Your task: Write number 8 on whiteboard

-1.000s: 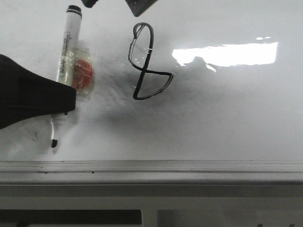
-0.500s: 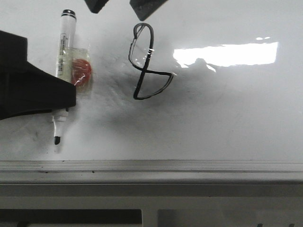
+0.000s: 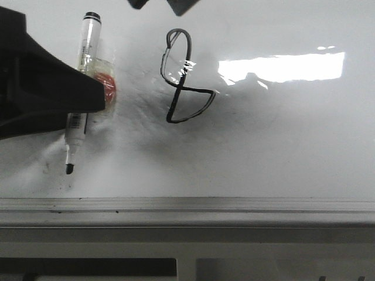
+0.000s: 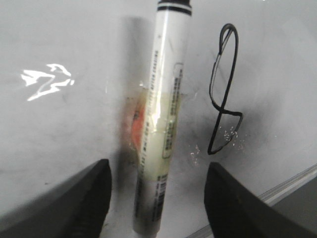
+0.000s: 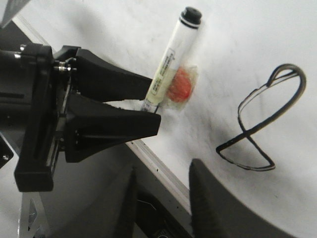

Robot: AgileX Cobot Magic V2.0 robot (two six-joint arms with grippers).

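left gripper (image 3: pixel 88 108) reaches in from the left edge, low over the whiteboard (image 3: pixel 281 146), fingers (image 4: pixel 79 203) spread wide either side of the marker (image 3: pixel 82 88), not pinching it. marker lies flat, tip toward front frame, taped to an orange blob (image 3: pixel 105 89). number 8 (image 3: pixel 183 79) sits just right of marker, near board centre. right gripper (image 3: pixel 158 4) hangs at far edge above the 8, fingers apart, holding nothing.
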